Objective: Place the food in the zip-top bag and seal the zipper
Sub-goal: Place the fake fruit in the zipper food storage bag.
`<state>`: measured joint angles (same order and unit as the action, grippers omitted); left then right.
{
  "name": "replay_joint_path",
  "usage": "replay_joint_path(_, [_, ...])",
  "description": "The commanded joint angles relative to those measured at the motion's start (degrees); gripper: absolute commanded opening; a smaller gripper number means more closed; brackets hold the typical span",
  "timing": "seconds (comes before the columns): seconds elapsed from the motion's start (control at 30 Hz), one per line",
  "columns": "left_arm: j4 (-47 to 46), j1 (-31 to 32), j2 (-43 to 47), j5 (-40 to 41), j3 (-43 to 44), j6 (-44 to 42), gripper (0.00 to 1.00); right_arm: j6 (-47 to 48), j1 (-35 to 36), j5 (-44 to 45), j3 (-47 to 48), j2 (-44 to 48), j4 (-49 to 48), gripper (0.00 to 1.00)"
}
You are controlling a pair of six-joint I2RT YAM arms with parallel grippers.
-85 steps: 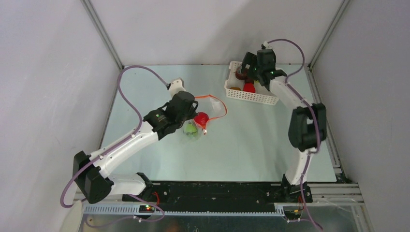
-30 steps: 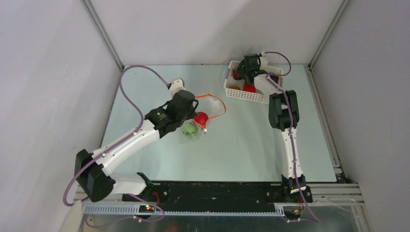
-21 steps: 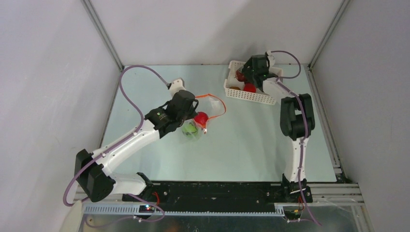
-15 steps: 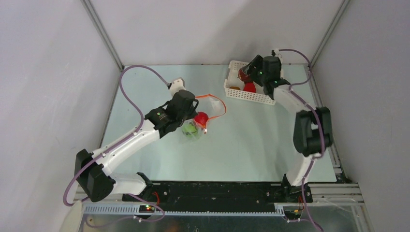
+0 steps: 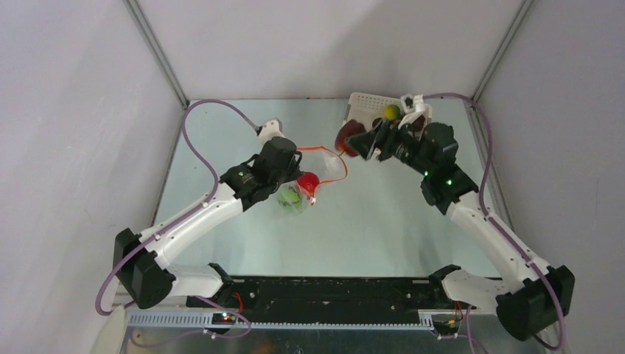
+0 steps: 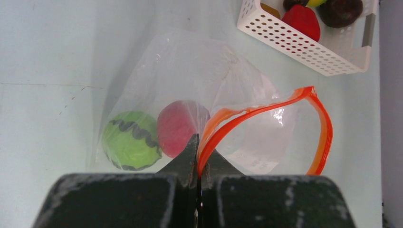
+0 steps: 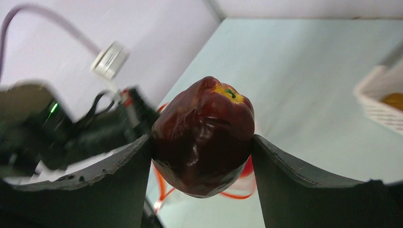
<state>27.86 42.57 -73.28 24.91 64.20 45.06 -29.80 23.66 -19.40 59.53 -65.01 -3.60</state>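
The clear zip-top bag (image 6: 190,76) lies on the table with its mouth held up as an orange-red loop, the zipper (image 6: 266,102). My left gripper (image 6: 198,154) is shut on that strip at the near rim. A green striped ball (image 6: 129,146) and a red ball (image 6: 179,127) sit inside the bag. My right gripper (image 7: 202,142) is shut on a dark maroon fruit (image 7: 204,133) and hangs in the air just right of the bag's mouth (image 5: 332,158). In the top view that fruit (image 5: 345,139) sits at the right gripper's tip (image 5: 354,141).
The white perforated basket (image 5: 362,100) stands at the back right and holds a yellow-green fruit (image 5: 391,112). The left wrist view shows a red fruit (image 6: 300,21) and a dark one (image 6: 343,9) in the basket (image 6: 309,50). Purple cables loop over both arms.
My right arm has lifted out of the basket and swung left toward the bag with the maroon fruit in its jaws. The left arm and bag have not moved.
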Motion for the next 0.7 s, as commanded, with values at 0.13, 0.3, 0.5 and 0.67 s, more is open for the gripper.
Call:
replay_joint_path(0.13, [-4.13, -0.27, 4.43, -3.76, -1.32, 0.40, 0.00, 5.15, 9.37, -4.81, -3.54, 2.50, -0.70, 0.29])
replay_joint_path(0.3, [-5.17, -0.23, 5.99, -4.36, -3.35, 1.13, 0.00, 6.87, 13.21, -4.38, -3.58, 0.35, 0.41, 0.36])
replay_joint_path(0.5, [-6.42, -0.21, 6.55, -6.65, -4.22, 1.32, 0.00, 7.50, 15.79, 2.57, -3.54, -1.44, 1.49, 0.53])
replay_joint_path(0.67, [-6.75, -0.23, 7.01, -7.27, -4.59, 1.61, 0.00, 8.08, 17.97, 9.24, -3.55, -3.17, 1.45, 0.67])
